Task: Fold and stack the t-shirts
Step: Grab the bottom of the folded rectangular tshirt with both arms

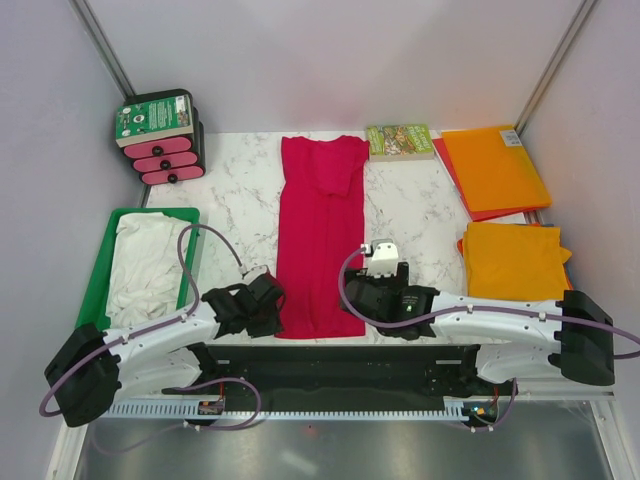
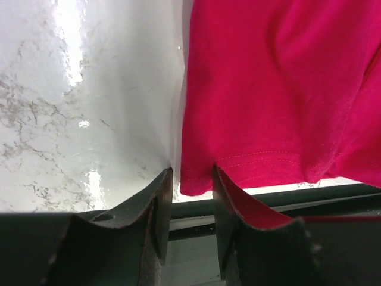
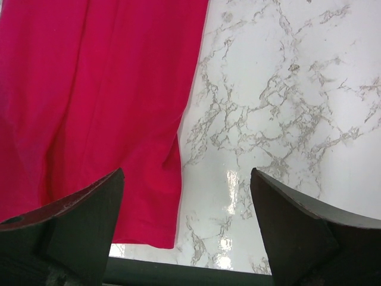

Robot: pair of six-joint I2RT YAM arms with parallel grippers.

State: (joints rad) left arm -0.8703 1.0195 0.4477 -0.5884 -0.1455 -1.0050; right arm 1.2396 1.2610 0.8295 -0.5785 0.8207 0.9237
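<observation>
Hem of red shirt [image 1: 318,240] faces arms, long axis running away; left pincer [image 2: 192,179] narrow at left corner; right pincer [image 3: 187,179] wide at right corner; nothing visibly clamped.

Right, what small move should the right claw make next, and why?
Probably lower the right claw and close on the near hem corner of the red t-shirt: the jaws stand wide open with that corner between them, gripping nothing, and the shirt lies as a long strip.
</observation>
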